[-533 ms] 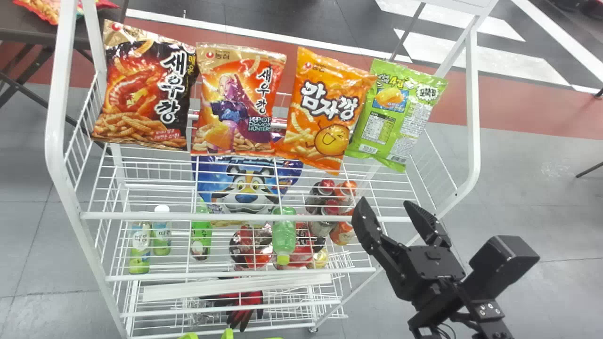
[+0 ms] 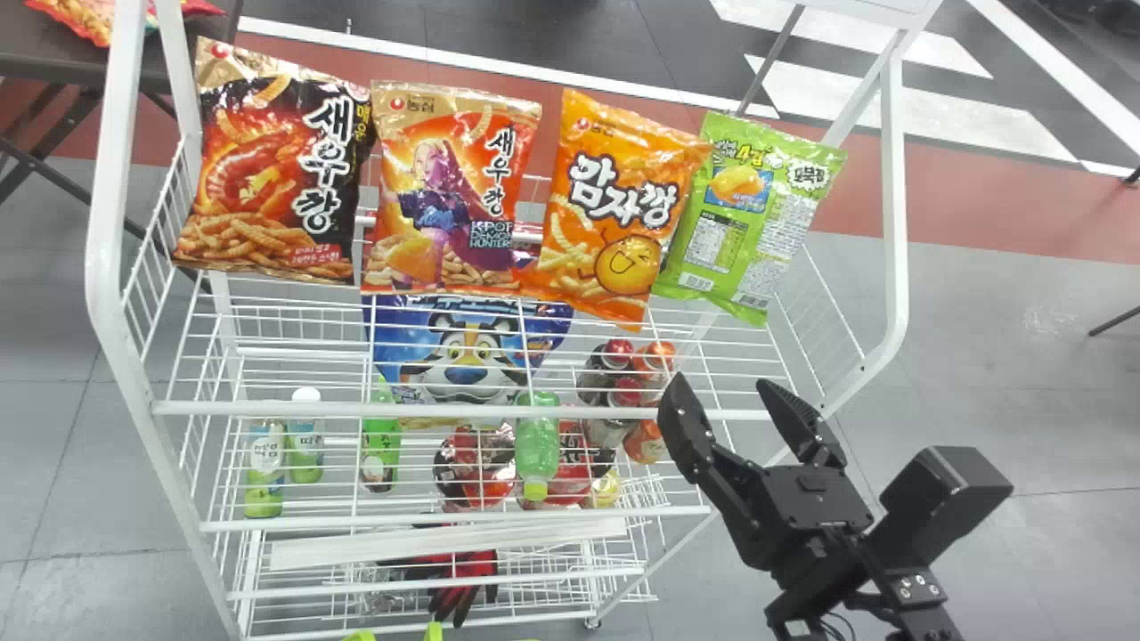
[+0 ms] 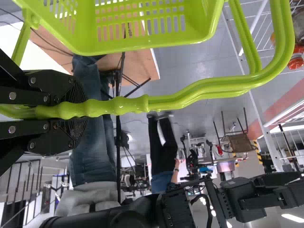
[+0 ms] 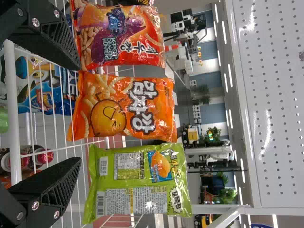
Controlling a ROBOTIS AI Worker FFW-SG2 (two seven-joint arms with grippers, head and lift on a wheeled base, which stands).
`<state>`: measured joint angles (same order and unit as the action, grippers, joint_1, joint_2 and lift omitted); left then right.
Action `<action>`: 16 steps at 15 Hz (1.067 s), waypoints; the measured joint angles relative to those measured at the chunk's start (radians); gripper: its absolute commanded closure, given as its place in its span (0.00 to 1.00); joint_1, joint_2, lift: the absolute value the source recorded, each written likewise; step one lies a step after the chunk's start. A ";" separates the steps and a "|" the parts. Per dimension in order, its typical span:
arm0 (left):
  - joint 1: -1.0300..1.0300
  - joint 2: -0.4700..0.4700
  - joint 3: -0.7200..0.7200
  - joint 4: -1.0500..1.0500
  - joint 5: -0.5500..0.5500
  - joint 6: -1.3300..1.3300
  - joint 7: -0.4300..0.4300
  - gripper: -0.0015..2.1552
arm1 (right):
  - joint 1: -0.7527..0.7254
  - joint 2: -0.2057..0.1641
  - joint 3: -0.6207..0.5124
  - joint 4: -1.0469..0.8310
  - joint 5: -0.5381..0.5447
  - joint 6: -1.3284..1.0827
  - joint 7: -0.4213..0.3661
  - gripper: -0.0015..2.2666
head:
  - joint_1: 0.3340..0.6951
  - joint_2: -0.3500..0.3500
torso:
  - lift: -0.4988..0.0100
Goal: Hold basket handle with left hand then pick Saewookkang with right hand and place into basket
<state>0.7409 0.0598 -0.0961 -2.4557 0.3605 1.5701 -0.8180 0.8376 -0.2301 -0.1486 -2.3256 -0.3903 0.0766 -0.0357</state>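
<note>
Right gripper (image 2: 722, 386), mine, spread wide, empty; left gripper (image 3: 78, 110), closed round basket handle (image 3: 190, 97); risk: undershooting ten-o'clock Saewookkang (image 2: 445, 191), snagging eleven-o'clock smiley bag (image 2: 619, 209).

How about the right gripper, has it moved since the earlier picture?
Yes, slightly: in the head view the right gripper has shifted a little to the left against the rack's white front rail.

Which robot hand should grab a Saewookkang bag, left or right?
Right, I think. The right gripper is open, empty and facing the snack bags. The left gripper is shut on the handle of the green basket.
</note>
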 measured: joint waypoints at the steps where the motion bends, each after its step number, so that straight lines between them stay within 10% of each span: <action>1: 0.001 0.000 0.000 0.000 0.000 0.000 -0.001 0.85 | -0.001 0.000 0.003 -0.003 0.002 0.001 0.000 0.06 | 1.00 0.00 | 0.94; 16: 0.031 0.000 -0.068 -0.016 -0.068 0.000 0.015 0.85 | -0.475 0.005 0.302 0.163 0.171 0.301 -0.058 0.06 | 1.00 0.00 | 0.94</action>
<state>0.7716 0.0600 -0.1644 -2.4721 0.2922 1.5701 -0.8030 0.3626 -0.2255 0.1535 -2.1628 -0.2194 0.3775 -0.0932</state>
